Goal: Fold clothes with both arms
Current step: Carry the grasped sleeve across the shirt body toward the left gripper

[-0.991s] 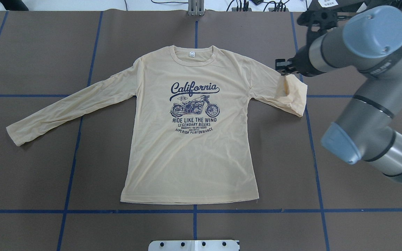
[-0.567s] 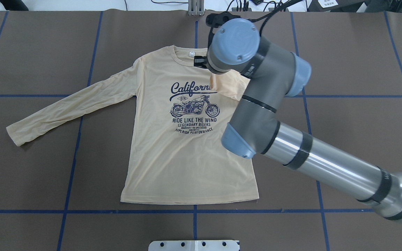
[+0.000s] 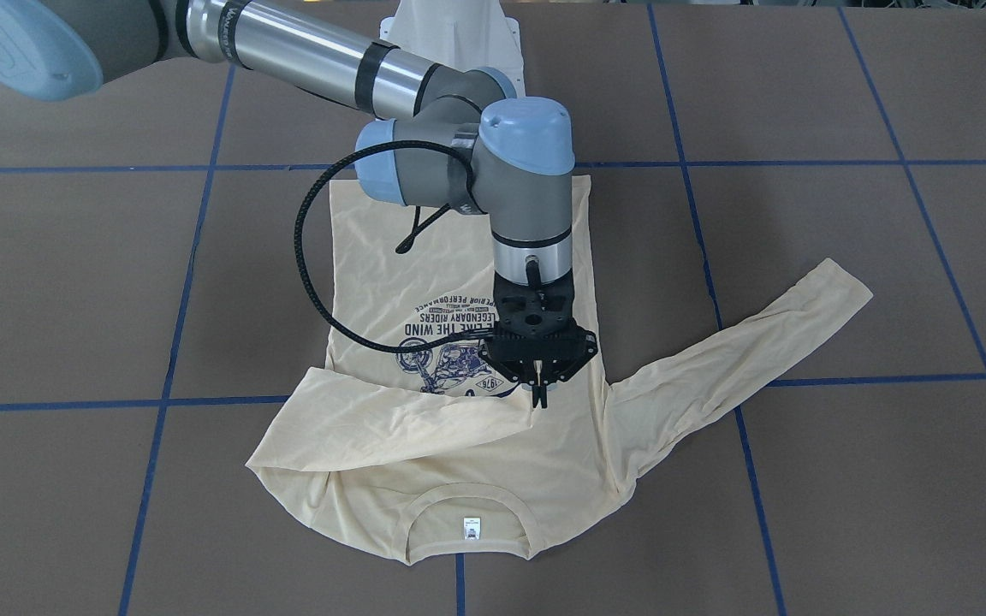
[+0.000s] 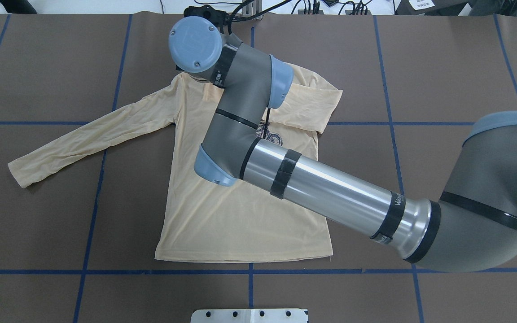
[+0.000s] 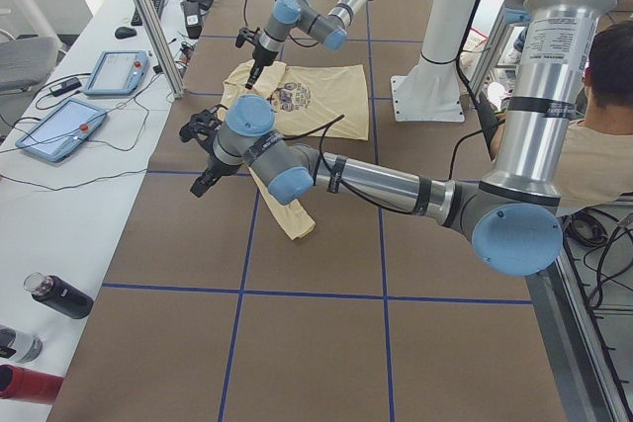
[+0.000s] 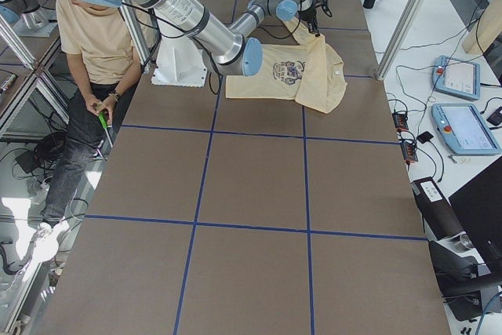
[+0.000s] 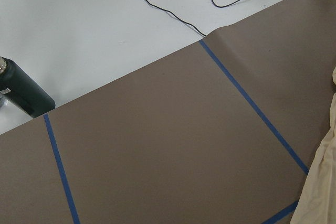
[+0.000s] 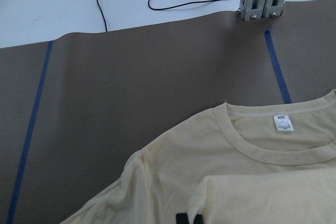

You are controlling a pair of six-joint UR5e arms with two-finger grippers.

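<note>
Shirt (image 3: pixel 459 462) lies flat and front up on the brown surface (image 3: pixel 801 257), about centred. Its collar is at the side away from the robot and its hem is toward the white pedestal (image 3: pixel 450 34). A small white label (image 3: pixel 471 529) shows inside the neck.

Right sleeve (image 3: pixel 390 423) is folded inward across the chest and covers the top of the navy print (image 3: pixel 446 338). Its cuff sits past the shirt's midline. Left sleeve (image 3: pixel 758 342) lies stretched out flat at a slant, with its cuff well apart from the body.

Right pincer (image 3: pixel 537 393) slants down at the folded cuff, jaws narrow and pinched on the cuff's cloth. Right arm (image 4: pixel 330 184) comes in from the overhead view's right and crosses above the shirt, hiding most of the print from that camera.

Left pincer (image 5: pixel 201 160) shows only in the left side view. It hangs over bare surface near the left sleeve, not touching it; whether it is wide or narrow, cannot tell. Left arm (image 5: pixel 396 185) is held high. The left wrist view shows brown surface, blue tape (image 7: pixel 252 103) and a strip of cream cloth at the right edge.

Tape marks the surface into a grid. On the white strip past the far edge are two tablets (image 5: pixel 59 130), cables and a dark bottle (image 5: pixel 61 295). A person (image 6: pixel 90 45) sits beside the pedestal.
</note>
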